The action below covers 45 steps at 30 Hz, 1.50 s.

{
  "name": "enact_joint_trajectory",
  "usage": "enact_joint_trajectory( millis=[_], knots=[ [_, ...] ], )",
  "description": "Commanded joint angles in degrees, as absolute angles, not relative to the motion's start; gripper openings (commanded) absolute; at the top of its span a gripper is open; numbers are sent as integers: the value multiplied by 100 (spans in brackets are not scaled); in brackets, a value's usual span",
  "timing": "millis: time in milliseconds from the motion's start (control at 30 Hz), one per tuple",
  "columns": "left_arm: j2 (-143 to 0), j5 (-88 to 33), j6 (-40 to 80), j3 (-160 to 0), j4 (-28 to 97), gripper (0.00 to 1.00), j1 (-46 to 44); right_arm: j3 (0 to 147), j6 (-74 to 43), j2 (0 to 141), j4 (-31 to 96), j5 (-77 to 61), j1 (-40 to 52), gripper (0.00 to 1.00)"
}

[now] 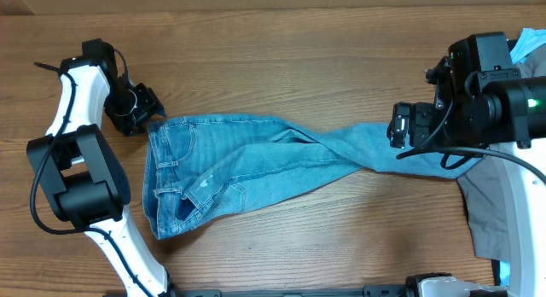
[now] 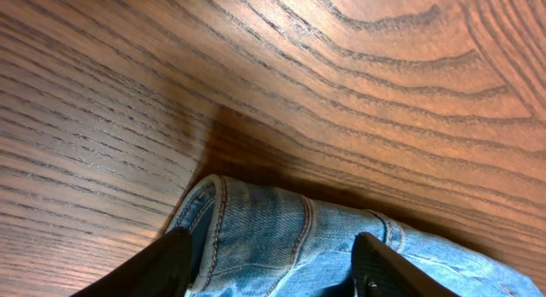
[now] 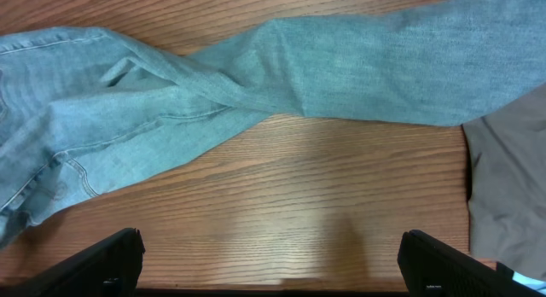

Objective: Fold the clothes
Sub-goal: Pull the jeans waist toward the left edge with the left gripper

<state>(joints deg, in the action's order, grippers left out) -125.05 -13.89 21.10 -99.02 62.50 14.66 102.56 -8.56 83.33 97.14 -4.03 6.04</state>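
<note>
Light-blue denim jeans (image 1: 256,160) lie across the table, with the waistband at the left and the twisted legs running right. My left gripper (image 1: 145,112) is at the waistband's far left corner. In the left wrist view its fingers (image 2: 273,250) are open, one on each side of that denim corner (image 2: 281,233). My right gripper (image 1: 403,126) hovers over the leg ends. In the right wrist view it is open (image 3: 273,250) over bare wood, with the jeans' legs (image 3: 358,71) beyond it. Grey trousers (image 1: 490,203) lie at the right, also in the right wrist view (image 3: 512,195). No black garment shows.
A pale-blue garment (image 1: 531,43) peeks out at the far right corner behind the right arm. The left arm's base (image 1: 189,291) stands at the front left. Bare wooden tabletop (image 1: 281,58) lies behind the jeans.
</note>
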Motion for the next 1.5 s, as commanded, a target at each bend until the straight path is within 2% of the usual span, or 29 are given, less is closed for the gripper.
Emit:
enact_joint_trajectory(
  millis=[0,167,200,233,300,333,433,600,733,933,967,1033,1067,1100,1167,1333,1467],
  knots=[
    [-12602,-1352,2189,-9760,6191,62,1424,10239,-851,8294,9703,-346,598,100],
    [-12602,-1354,2191,-9430,5918,61,1422,10239,-854,8294,9703,-344,598,100],
    [-12602,-1358,2191,-9408,5874,51,1422,10239,-854,8294,9703,-344,598,100],
    [-12602,-1372,2191,-9411,5839,34,1422,10239,-854,8294,9703,-346,598,100],
    [-12599,-1538,2191,-9428,5793,8,1422,10239,-854,8294,9703,-346,598,100],
    [-12599,-1662,2185,-9435,5743,4,1428,10239,-854,8294,9703,-346,598,100],
    [-12573,-1920,2038,-9636,5739,4,1461,10239,-854,8294,9703,-346,598,100],
    [-12320,-2180,1905,-10833,5942,4,1599,10239,-854,8294,9699,-346,598,100],
    [-12302,-1468,1903,-11585,5739,4,1782,10239,-854,8294,9703,-344,598,100],
    [-12309,-722,1533,-11679,4724,4,2141,10239,-854,8294,9703,-344,598,100],
    [-12309,-598,1522,-11679,4506,5,2220,10239,-854,8294,9701,-344,598,100],
    [-12309,-556,1518,-11679,4298,33,2329,10239,-856,8294,9699,-318,598,100],
    [-12309,-572,1518,-11679,4165,63,2425,10239,-858,8294,9697,-213,598,100],
    [-12309,-631,1518,-11699,4125,83,2517,10239,-860,8294,9675,-126,598,100],
    [-12307,-816,1511,-11784,4182,100,2633,10237,-858,8294,9607,-110,598,100],
    [-12077,-1267,1570,-12130,4501,100,2773,10239,-856,8296,9478,-110,598,100],
    [-11467,-1586,1693,-12180,5315,100,2458,10239,-858,8305,9441,-115,598,100]
  ],
)
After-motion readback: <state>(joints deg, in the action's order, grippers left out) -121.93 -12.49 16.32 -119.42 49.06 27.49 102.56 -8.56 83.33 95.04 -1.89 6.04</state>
